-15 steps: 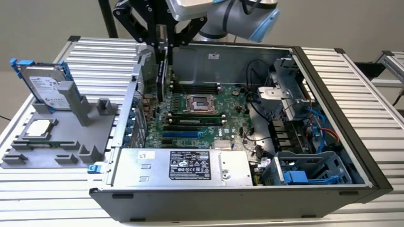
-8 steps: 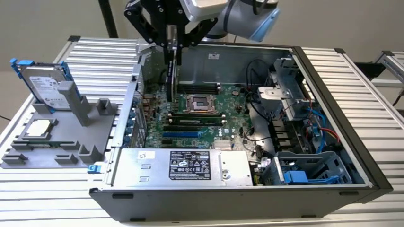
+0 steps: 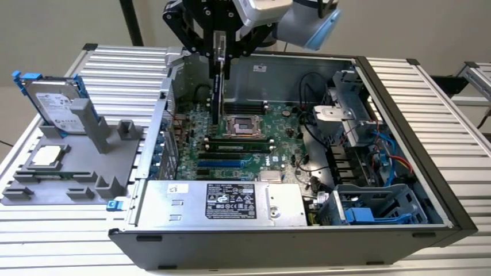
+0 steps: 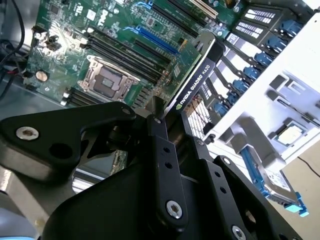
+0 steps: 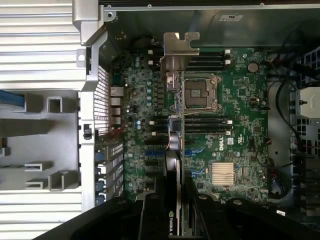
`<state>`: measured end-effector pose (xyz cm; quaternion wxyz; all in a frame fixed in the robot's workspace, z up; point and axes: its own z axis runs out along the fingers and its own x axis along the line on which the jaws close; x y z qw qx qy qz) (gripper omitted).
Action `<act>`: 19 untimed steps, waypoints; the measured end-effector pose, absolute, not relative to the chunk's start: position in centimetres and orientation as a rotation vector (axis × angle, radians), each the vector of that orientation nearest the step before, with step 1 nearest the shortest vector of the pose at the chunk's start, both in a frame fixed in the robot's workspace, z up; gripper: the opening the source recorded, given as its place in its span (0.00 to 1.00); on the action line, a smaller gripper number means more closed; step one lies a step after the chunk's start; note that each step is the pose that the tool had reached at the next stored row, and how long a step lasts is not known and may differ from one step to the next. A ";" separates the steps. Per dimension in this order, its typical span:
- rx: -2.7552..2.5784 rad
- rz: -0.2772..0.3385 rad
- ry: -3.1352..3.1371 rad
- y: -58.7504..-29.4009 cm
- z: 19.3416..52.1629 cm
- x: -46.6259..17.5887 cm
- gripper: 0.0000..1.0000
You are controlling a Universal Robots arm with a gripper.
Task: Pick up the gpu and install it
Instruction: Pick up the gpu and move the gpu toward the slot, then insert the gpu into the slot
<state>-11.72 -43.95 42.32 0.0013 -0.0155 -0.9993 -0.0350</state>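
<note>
Above motherboard (image 3: 238, 146): gpu (image 3: 218, 86) (upright) in gripper (image 3: 219, 50)

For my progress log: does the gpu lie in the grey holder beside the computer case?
No, in the second wrist view the pincer is shut on the gpu, which hangs over the motherboard.

Table (image 3: 429, 103): ribbed bare metal, satin sheen. Computer case (image 3: 268, 250): painted metal, matt dark grey. Parts holder (image 3: 46, 192): matt grey plastic. Pincer (image 3: 221, 56): matt black. Graphics card (image 5: 179, 60): bright metal bracket, glossy green board.
</note>
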 end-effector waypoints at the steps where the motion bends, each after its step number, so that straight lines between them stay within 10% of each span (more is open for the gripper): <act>1: -0.049 -0.110 -3.137 -43.9 42.3 -11.7 0.00; 19: -0.048 -0.110 -3.137 -43.9 42.3 -11.6 0.00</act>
